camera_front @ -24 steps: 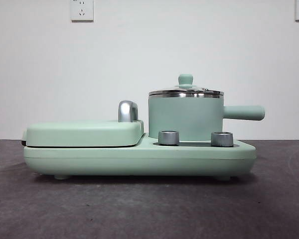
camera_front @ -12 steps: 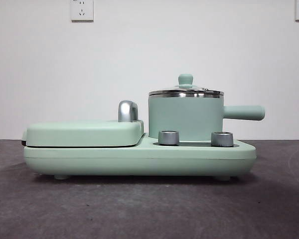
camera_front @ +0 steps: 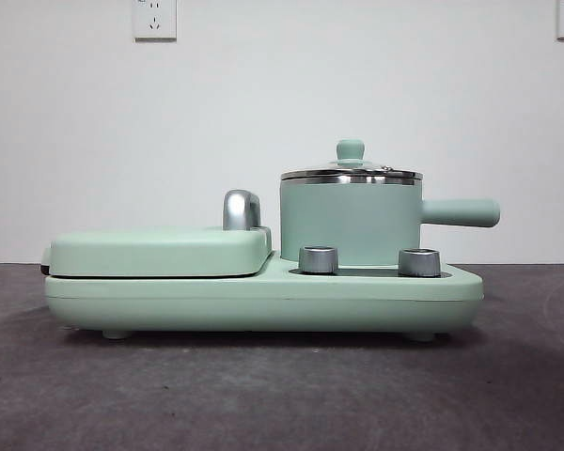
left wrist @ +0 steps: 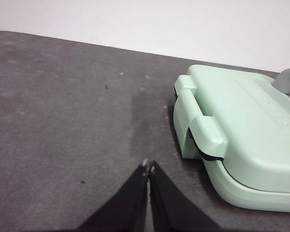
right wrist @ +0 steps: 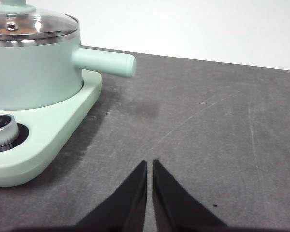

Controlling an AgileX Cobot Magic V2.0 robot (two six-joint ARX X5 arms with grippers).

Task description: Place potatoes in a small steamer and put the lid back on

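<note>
Above the dark tabletop (left wrist: 63, 121), the left gripper (left wrist: 148, 167) hangs with its two black jaws pressed together, holding nothing; just beside it lies the end of the flat green grill cover (left wrist: 241, 125). Right gripper (right wrist: 150, 164): jaws likewise closed and empty, over bare table near the cooker base (right wrist: 48, 140). Pot (camera_front: 351, 224): mint-green, upright on the right half of the base, its straight handle (camera_front: 461, 212) pointing away from the grill side. Lid (camera_front: 351, 173): clear glass with steel rim and green knob (camera_front: 350, 150), seated on the pot. Two metal dials (camera_front: 318, 259) stand before the pot. Potato: not visible in any view.
</note>
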